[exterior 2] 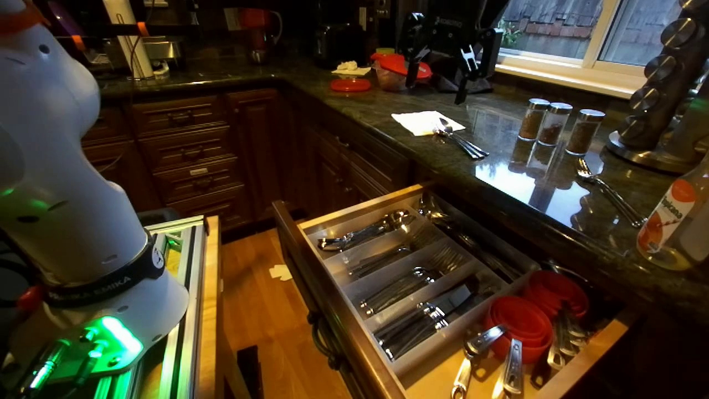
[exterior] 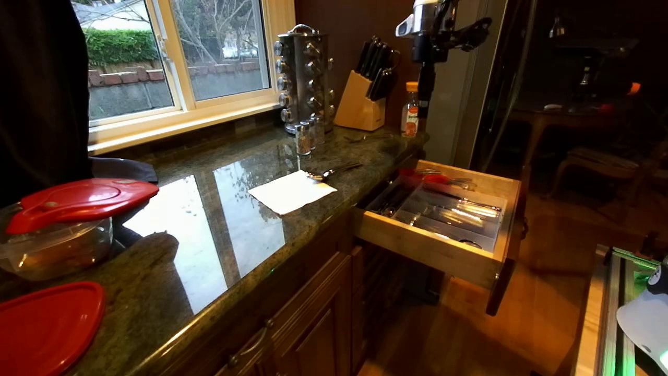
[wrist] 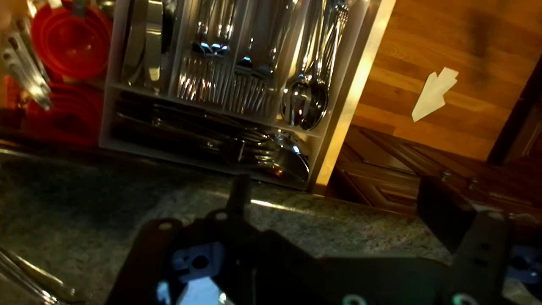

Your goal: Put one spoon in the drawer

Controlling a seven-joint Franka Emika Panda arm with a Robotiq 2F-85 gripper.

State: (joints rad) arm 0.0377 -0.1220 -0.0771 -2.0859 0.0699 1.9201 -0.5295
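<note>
Silver spoons lie together on the stone counter, their bowls over a white napkin. They also show in an exterior view at the napkin's edge. They are out of view in the wrist view. The drawer is pulled open, with cutlery in its long compartments and red cups beside them. It also shows in an exterior view and in the wrist view. My gripper is above the counter, apart from the spoons. In the wrist view its fingers are wide apart with nothing between them.
Shakers, forks, a bottle and a spice rack stand or lie on the counter. A knife block is at the back. Red-lidded containers are at the far end.
</note>
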